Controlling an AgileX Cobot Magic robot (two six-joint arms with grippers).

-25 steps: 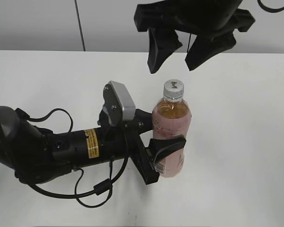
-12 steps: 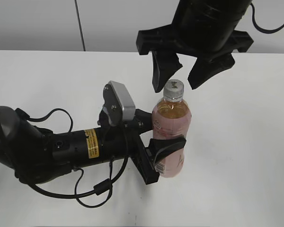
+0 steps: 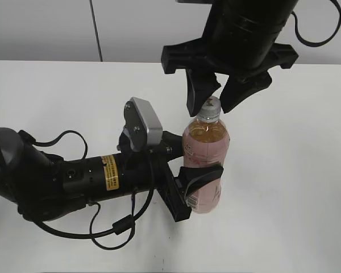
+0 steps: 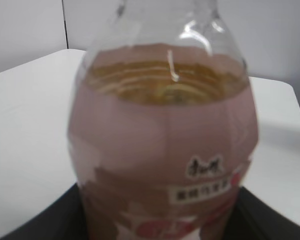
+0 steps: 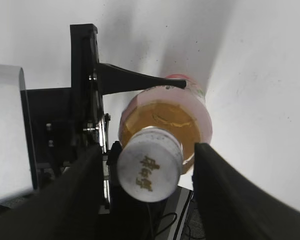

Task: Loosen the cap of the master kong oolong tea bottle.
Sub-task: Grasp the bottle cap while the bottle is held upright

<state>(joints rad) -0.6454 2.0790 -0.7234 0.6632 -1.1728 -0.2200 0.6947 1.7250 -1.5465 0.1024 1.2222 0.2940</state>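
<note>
The right gripper is spread wide and holds nothing; its two dark fingers stand on either side of the cap, with clear gaps on both sides in the right wrist view. Over the last second this gripper has come down from well above the bottle until its fingertips reach cap level, so the cap now sits between them in the exterior view. The approach therefore appears complete, and the step in hand is judged to be closing on the cap before any twist. The cap looks slightly nearer the left-hand finger in the wrist view, so a small centring correction may be needed to avoid pushing the neck sideways. The left gripper is clamped around the lower body of the bottle, one finger in front across the pink label and one behind; it has not moved across the three exterior pictures. The bottle stands upright on the white table, amber tea filling it to the shoulder. The cap is still seated on the neck; no loosening is visible yet.
</note>
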